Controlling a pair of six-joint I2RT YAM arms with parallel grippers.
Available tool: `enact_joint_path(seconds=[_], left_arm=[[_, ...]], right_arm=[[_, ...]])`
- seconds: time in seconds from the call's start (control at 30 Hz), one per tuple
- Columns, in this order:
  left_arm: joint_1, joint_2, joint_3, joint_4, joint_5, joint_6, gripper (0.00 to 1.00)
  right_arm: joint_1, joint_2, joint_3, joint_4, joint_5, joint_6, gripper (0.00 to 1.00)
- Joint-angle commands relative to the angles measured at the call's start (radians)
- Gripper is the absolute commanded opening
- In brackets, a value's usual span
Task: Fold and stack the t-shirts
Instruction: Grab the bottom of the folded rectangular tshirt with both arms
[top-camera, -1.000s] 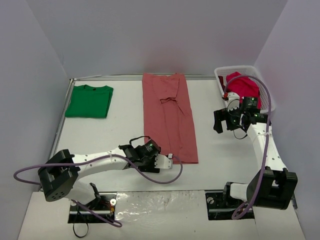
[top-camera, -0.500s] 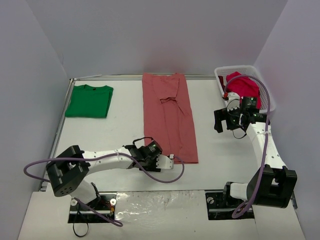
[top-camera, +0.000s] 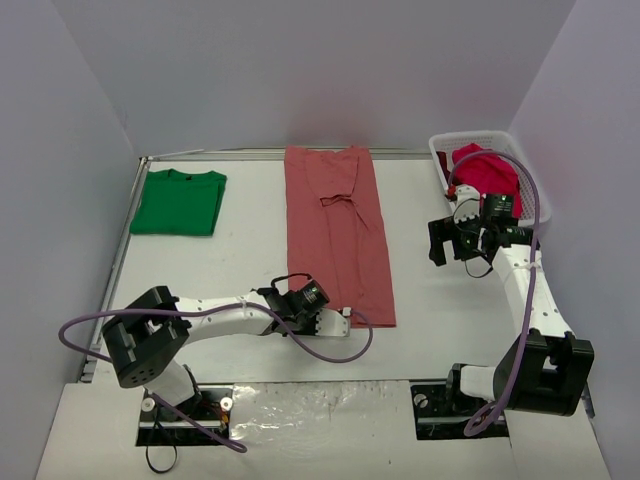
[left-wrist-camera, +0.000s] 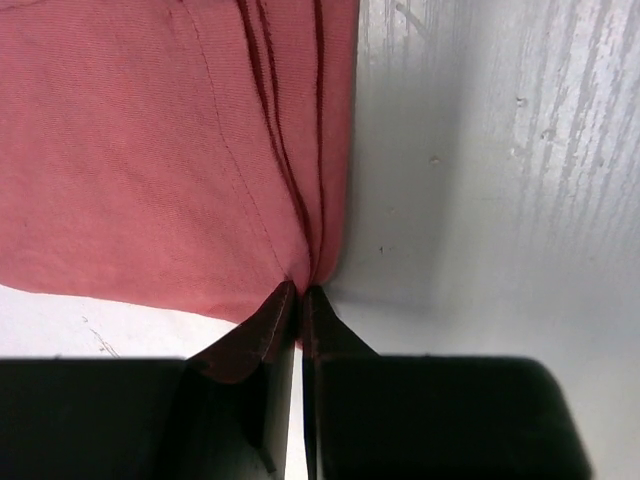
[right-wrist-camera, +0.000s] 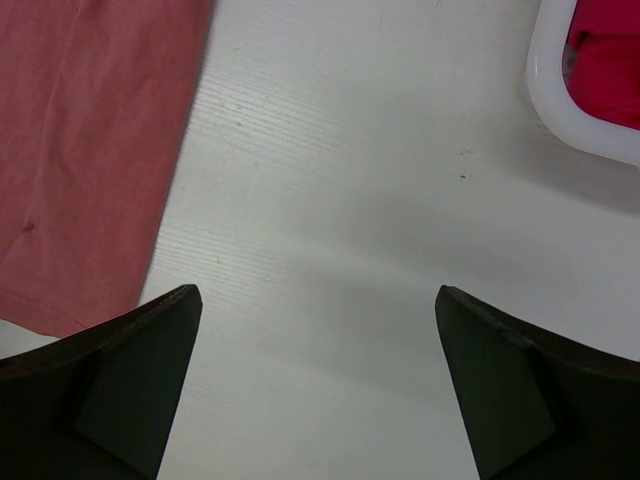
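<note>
**Left gripper clenched on the near hem of the salmon-pink t-shirt.**
That shirt lies flat. The right gripper hangs released to its right, the green t-shirt lies folded to its left, and a crimson t-shirt sits in the basket far right. The bite is at the very edge: it may slip, or lift one layer only, skewing the fold. How many layers are caught cannot be made out.
</note>
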Motion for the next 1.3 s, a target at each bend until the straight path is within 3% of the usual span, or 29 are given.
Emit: enact_joint_path(seconds=[0.0, 0.2, 0.47, 0.73, 0.97, 1.07, 1.27], left_arm=[[0.001, -0.025, 0.032, -0.062, 0.002, -0.004, 0.02], [0.093, -0.059, 0.097, -0.149, 0.155, -0.007, 0.02], [0.311, -0.007, 0.288, -0.321, 0.464, -0.027, 0.02], [0.371, 0.053, 0.368, -0.378, 0.574, -0.064, 0.02], [0.403, 0.084, 0.374, -0.387, 0.605, -0.076, 0.02], [0.414, 0.093, 0.377, -0.388, 0.617, -0.086, 0.02], [0.437, 0.119, 0.39, -0.39, 0.64, -0.096, 0.02]], right_arm=[[-0.008, 0.001, -0.009, 0.003, 0.007, 0.008, 1.0], [-0.006, -0.037, 0.004, 0.001, -0.098, -0.03, 1.0], [0.035, -0.16, -0.02, -0.022, -0.233, -0.332, 1.0], [0.294, -0.169, -0.005, -0.217, -0.246, -0.514, 0.98], [0.529, -0.18, -0.104, -0.203, -0.064, -0.538, 0.77], [0.606, -0.158, -0.155, -0.171, 0.047, -0.531, 0.73], [0.673, -0.114, -0.212, -0.119, 0.073, -0.543, 0.72]])
